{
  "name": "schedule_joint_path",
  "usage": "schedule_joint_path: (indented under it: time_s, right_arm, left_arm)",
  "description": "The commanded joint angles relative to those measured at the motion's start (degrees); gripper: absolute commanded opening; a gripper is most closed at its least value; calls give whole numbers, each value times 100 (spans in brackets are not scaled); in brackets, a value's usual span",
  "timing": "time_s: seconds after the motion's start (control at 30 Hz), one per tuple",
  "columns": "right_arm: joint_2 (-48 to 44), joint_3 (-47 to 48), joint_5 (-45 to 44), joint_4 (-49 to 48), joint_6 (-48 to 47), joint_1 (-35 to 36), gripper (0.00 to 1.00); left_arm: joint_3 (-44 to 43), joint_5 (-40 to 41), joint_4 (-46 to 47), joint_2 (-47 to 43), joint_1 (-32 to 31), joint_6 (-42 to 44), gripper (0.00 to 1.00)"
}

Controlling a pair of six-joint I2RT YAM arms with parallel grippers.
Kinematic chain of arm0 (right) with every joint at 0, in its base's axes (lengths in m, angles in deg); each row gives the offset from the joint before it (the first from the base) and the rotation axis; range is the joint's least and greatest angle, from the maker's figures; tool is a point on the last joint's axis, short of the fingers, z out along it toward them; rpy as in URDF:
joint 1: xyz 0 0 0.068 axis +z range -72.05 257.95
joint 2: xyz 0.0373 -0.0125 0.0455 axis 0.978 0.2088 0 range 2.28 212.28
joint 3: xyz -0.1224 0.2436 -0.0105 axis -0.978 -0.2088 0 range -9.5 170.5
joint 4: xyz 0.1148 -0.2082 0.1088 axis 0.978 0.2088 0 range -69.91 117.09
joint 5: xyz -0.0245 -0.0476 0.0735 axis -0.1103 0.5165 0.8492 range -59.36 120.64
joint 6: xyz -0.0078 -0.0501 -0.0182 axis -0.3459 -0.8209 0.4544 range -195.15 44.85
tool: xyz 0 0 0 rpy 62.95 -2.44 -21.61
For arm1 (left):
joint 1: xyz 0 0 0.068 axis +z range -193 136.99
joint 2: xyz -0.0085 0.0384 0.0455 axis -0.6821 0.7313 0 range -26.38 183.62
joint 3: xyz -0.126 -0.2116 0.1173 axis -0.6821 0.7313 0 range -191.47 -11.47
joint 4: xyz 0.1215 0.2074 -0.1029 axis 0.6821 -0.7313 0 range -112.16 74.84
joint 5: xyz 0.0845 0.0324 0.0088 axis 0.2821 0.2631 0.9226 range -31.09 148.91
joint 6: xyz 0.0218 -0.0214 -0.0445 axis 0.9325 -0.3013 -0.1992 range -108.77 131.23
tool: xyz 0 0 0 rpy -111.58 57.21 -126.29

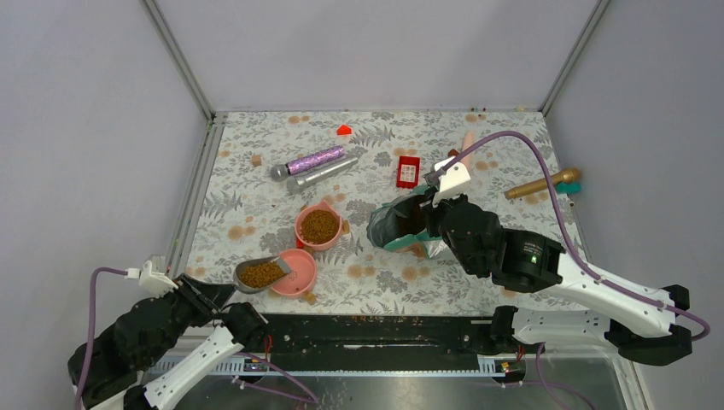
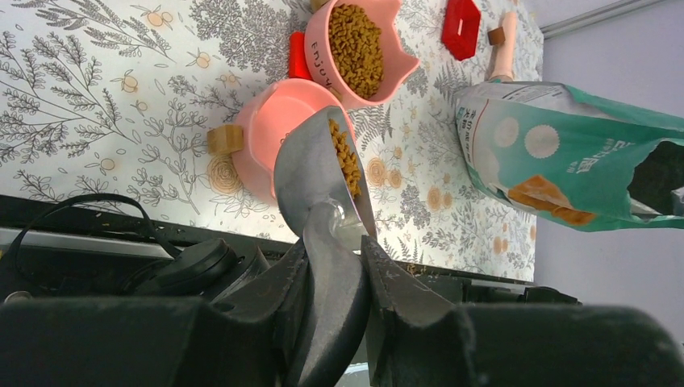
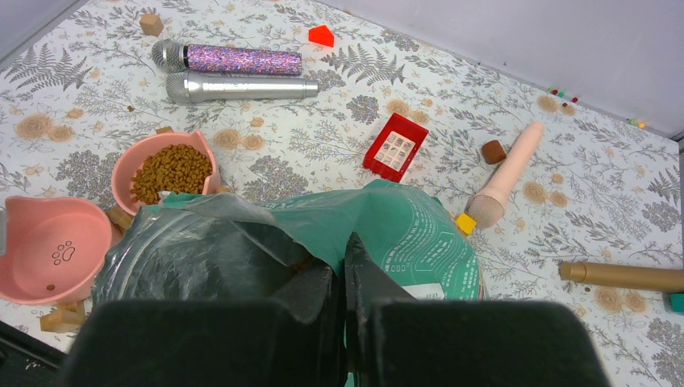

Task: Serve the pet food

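My left gripper [image 2: 335, 246] is shut on the handle of a grey scoop [image 2: 319, 169] full of brown kibble [image 1: 261, 273]. The scoop sits at the left rim of the near pink bowl [image 1: 298, 272], which holds only a pellet or two [image 3: 50, 246]. The far pink bowl [image 1: 318, 226] is full of kibble [image 3: 171, 172]. My right gripper [image 3: 343, 266] is shut on the open rim of the teal-green and silver pouch [image 1: 401, 222], holding its mouth open toward the bowls. The pouch also shows in the left wrist view [image 2: 556, 157].
Two microphones [image 1: 312, 167], a red block [image 1: 408, 171], a small red piece [image 1: 344, 130], a beige cylinder [image 3: 508, 173], a gold rod [image 1: 540, 184] and small wooden and yellow blocks lie on the floral mat. A black rail [image 1: 376, 329] with spilled pellets runs along the near edge.
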Motion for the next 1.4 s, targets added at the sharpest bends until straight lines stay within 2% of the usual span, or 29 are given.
schedule_joint_path:
  time_s: [0.0, 0.67, 0.83, 1.23, 1.37]
  right_arm:
    - [-80, 474, -263, -849, -77, 42, 0]
    - [-108, 443, -283, -842, -117, 43, 0]
    - [-106, 413, -250, -840, -113, 44, 0]
    - [-173, 356, -243, -846, -158, 42, 0]
    - [-219, 331, -282, -840, -195, 42, 0]
  left_arm:
    - [128, -53, 240, -1111, 29, -174, 0]
    - [766, 43, 359, -321, 29, -390, 0]
    - [946, 147, 707, -81, 30, -287, 0]
    - [1128, 231, 1258, 1393, 30, -42, 0]
    - [1026, 294, 1298, 1554, 29, 7, 0]
